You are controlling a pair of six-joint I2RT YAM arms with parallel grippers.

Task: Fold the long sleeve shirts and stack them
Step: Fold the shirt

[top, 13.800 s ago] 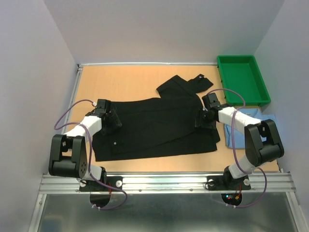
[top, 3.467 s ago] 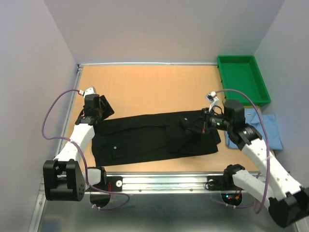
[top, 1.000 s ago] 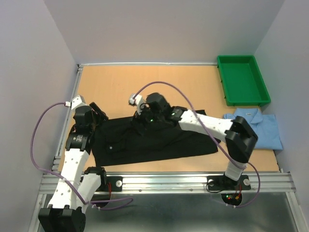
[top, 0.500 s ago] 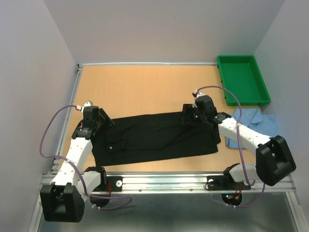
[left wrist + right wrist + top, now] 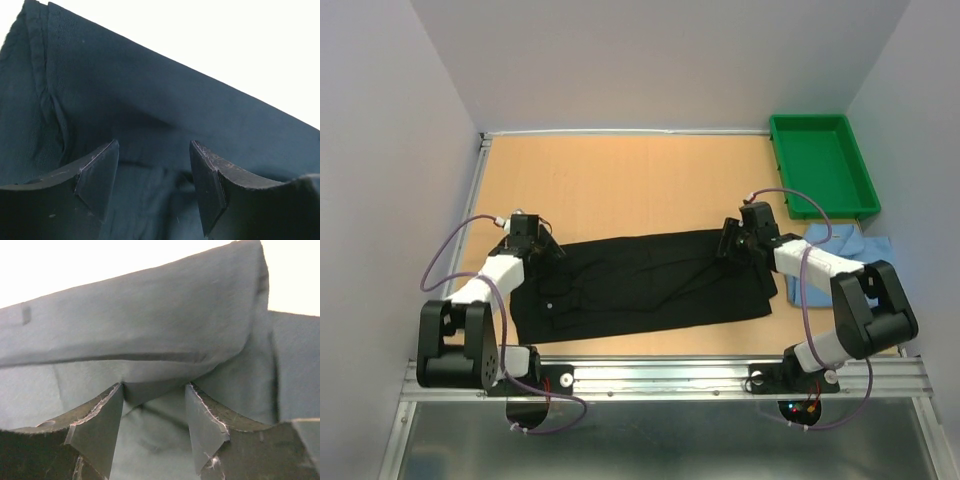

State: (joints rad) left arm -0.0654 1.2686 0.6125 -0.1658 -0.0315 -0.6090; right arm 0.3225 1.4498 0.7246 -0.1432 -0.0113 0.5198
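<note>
The left pincer (image 5: 550, 250) sits at the 9 o'clock end of the black shirt (image 5: 650, 285), on its far corner. Its fingers (image 5: 100, 175) are apart and not pinching, and black cloth lies under them. The black shirt is folded into a long strip. It lies across the table (image 5: 620, 185) from 9 o'clock to 3 o'clock. The right pincer (image 5: 731, 245) is at the shirt's 2 o'clock corner. Its fingers (image 5: 97, 425) are apart too, with a raised fold of the cloth in the gap between them. The blue shirt (image 5: 845, 238) lies at 3 o'clock, just beside the black one and partly under the right arm. A green tray (image 5: 818, 165) sits at the table's 1 o'clock corner.
</note>
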